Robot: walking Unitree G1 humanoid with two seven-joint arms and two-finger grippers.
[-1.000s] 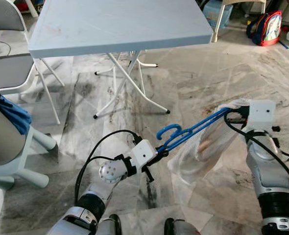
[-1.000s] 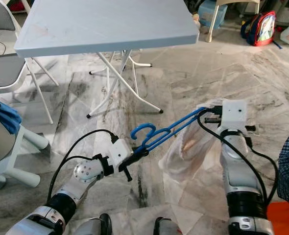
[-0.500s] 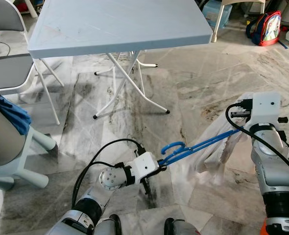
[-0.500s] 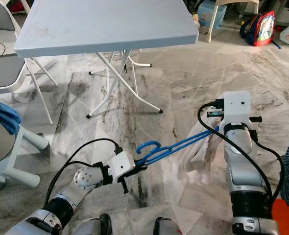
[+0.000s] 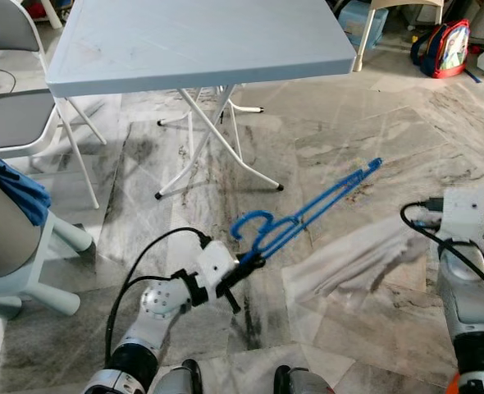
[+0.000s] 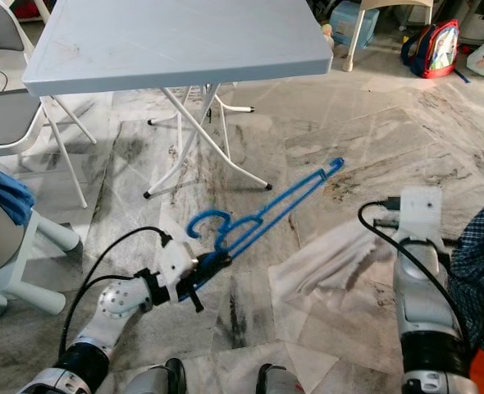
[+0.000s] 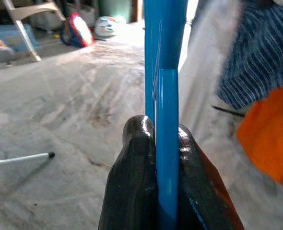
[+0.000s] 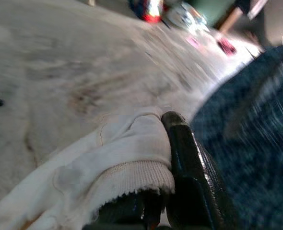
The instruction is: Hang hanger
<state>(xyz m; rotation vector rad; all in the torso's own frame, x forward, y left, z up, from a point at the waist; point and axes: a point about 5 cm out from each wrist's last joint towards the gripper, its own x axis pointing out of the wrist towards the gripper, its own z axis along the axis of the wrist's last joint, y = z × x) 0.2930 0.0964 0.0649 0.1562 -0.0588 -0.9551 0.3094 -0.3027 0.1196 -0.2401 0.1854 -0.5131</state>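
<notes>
Hanger (image 5: 303, 217) over marble floor (image 5: 349, 139)

**Garment coming off the hanger**

The white garment (image 5: 353, 264) is no longer hanging on the blue hanger (image 5: 308, 215); it is now trailing free from the right gripper (image 8: 156, 201), which is pulling away to the right and lower. The hanger's far end is now swinging up bare, while the left gripper (image 7: 156, 158) is shifting left, still clamping it.
</notes>
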